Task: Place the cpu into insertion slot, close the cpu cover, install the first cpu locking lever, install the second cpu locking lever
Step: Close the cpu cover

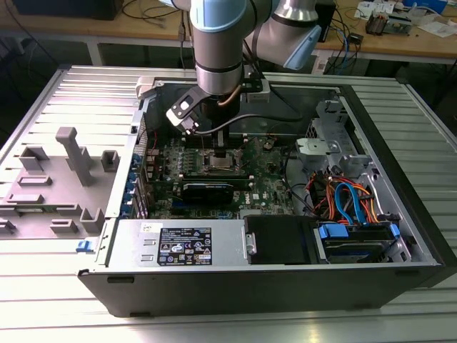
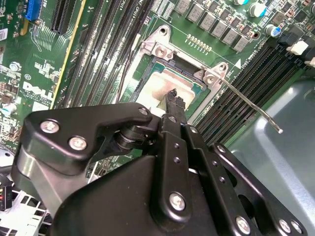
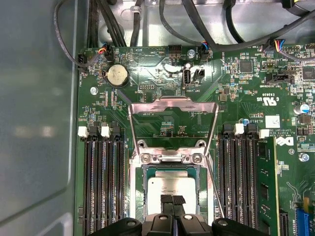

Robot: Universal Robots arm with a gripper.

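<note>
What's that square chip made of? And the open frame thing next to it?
The cpu seems to have a metal top. It is dull silver-grey with a soft, brushed shine. The cpu cover looks like thin bare metal, probably steel, since its flat bars catch bright, mirror-like glints.

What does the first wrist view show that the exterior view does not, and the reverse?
First wrist view: the cpu cover standing open, the cpu lying in its socket, a round coin battery. Exterior view: the whole computer case, its power supply, grey fixtures on the exterior view's left. Both: the gripper low over the socket, and the green motherboard.
</note>
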